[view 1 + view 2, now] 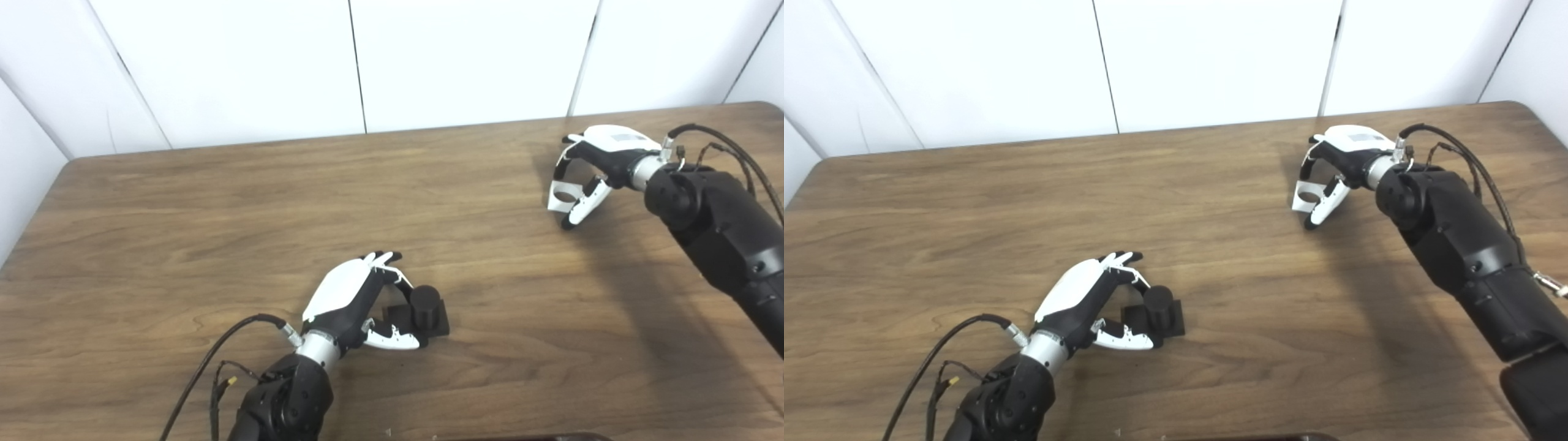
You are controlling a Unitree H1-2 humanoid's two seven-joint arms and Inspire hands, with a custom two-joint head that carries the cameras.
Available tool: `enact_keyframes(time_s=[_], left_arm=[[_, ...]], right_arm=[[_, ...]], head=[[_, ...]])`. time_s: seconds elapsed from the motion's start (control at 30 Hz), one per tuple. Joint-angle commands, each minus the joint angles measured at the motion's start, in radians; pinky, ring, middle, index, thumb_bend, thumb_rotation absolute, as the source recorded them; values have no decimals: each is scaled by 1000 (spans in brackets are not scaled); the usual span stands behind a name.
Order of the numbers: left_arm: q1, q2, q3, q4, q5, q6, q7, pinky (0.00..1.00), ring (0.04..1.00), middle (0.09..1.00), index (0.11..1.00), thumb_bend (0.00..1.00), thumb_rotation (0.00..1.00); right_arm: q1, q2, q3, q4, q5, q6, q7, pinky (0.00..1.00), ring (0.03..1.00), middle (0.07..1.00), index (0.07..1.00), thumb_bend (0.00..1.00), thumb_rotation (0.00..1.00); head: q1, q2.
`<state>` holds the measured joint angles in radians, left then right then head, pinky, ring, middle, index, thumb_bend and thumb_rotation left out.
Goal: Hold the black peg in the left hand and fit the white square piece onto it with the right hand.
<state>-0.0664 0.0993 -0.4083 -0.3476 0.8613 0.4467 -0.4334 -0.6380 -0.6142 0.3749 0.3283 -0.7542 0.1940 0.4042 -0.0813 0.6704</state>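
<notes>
The black peg (424,308), a short cylinder on a square base, rests on the wooden table (184,233) near the front middle. My left hand (355,300) wraps it from the left: fingers (392,269) curl against the cylinder and the thumb lies along the base's front edge. At the far right, my right hand (591,165) is shut on the white square piece (565,199), which has a round hole and hangs tilted between fingers and thumb just above the table. The same piece (1307,199) and peg (1157,309) show in the right eye view.
White wall panels (429,61) stand right behind the table's far edge. My right forearm (716,233) with its cables crosses the table's right side. A dark object's edge (520,437) shows at the bottom of the picture.
</notes>
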Motion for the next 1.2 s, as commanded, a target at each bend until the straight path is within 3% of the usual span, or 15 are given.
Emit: enact_keyframes(time_s=[0.0,0.57,0.8,1.17], left_arm=[[11,24,8,32,17,21,-32,1000,1000,957,490,502,77],[7,23,6,38,8,19,-21,1000,1000,955,490,501,78],[10,26,7,35,2,14,-12,1000,1000,952,489,501,79],[11,21,5,34,4,17,-11,1000,1000,953,490,501,79]], right_arm=[[-4,-25,-8,13,-23,-6,-32,1000,1000,957,658,891,185],[14,-23,-8,52,-15,-61,-124,1000,1000,942,616,891,163],[16,-32,5,50,-16,-70,-115,1000,1000,941,612,766,184],[16,-40,9,46,-16,-65,-85,1000,1000,938,599,721,179]], head=[[-1,1],[1,0],[0,1],[1,3]])
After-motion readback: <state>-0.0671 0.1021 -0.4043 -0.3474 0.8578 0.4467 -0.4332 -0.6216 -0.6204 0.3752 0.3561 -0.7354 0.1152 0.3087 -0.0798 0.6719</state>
